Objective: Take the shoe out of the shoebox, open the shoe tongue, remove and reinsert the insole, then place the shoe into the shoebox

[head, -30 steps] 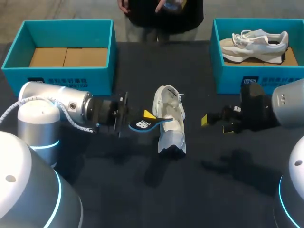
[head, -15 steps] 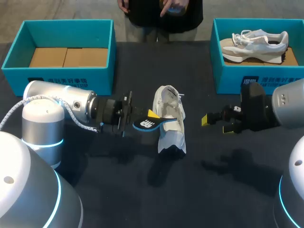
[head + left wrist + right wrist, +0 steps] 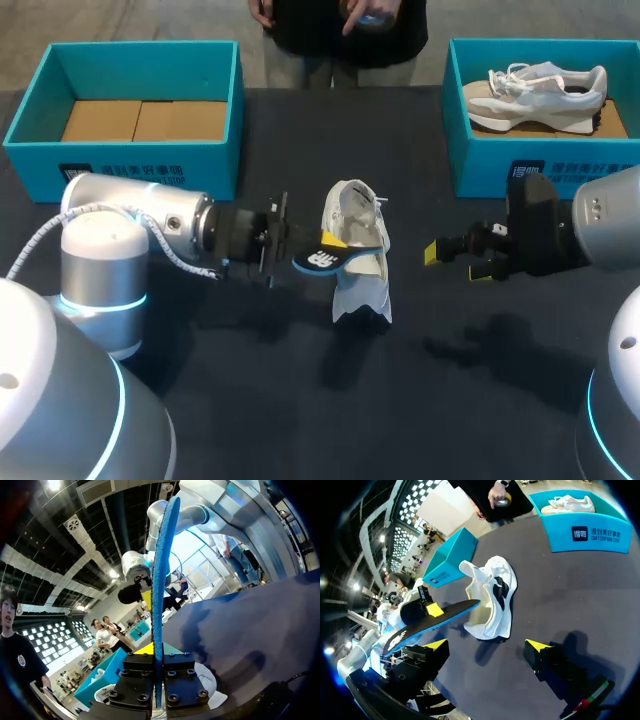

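Item 1, table point(image 3: 300, 400): dark top, carrying everything I list here.

Item 2, shoe point(image 3: 360, 280): white, out of its box, resting on the table near the middle. Its toe points toward the far edge and its open mouth sits toward the near end. In the right wrist view point(image 3: 495, 600) I see a dark patch on its side.

Item 3, insole point(image 3: 335, 258): one face blue, the other black with a white mark, outside the shoe and held off the table just left of it. Its free end reaches over the shoe's mouth; I cannot tell whether it touches the shoe. In the left wrist view point(image 3: 161, 580) I see it edge-on, standing straight out ahead of the fingers.

Item 4, left gripper point(image 3: 322, 248): my left arm comes in level from the left, and its claw is clamped on the near end of the insole, the two finger blocks pressed against both faces point(image 3: 156, 655).

Item 5, right gripper point(image 3: 458, 262): to the right of the shoe and apart from it, fingers spread wide with nothing between them point(image 3: 487, 647).

Item 6, left shoebox point(image 3: 140, 48): teal, far left, with a brown cardboard floor showing.

Item 7, right shoebox point(image 3: 545, 45): teal, far right, holding a second shoe point(image 3: 540, 90), pale and lying lengthwise.
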You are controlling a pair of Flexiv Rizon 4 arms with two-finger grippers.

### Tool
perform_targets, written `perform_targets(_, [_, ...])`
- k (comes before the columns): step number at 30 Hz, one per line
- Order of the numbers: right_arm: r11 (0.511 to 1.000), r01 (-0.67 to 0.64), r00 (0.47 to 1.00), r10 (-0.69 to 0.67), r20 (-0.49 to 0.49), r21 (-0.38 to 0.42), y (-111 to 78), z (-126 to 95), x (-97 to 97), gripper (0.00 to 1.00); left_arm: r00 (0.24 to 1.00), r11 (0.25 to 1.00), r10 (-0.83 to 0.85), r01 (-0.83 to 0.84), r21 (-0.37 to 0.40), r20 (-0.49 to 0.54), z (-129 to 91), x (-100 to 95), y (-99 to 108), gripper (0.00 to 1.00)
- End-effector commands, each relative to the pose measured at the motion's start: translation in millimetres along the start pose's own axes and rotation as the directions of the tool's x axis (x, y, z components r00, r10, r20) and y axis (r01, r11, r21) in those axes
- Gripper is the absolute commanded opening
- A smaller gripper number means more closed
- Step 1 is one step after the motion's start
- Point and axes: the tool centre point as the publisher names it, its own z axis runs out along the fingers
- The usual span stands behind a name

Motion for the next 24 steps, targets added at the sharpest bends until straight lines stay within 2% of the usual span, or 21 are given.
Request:
perform_targets(1, [1.000, 0.000, 1.000, 0.000, 0.001, -0.002, -1.7, 0, 0.5, 1.00, 1.000, 1.000, -0.002, 0.002, -0.009, 0.001, 7, 1.0, 4, 0.00])
perform_targets(24, [1.000, 0.000, 1.000, 0.000, 0.001, -0.002, -1.7, 0, 0.5, 1.00, 0.999, 0.996, -0.030, 0.033, -0.086, 0.037, 17, -3.6, 21, 0.00])
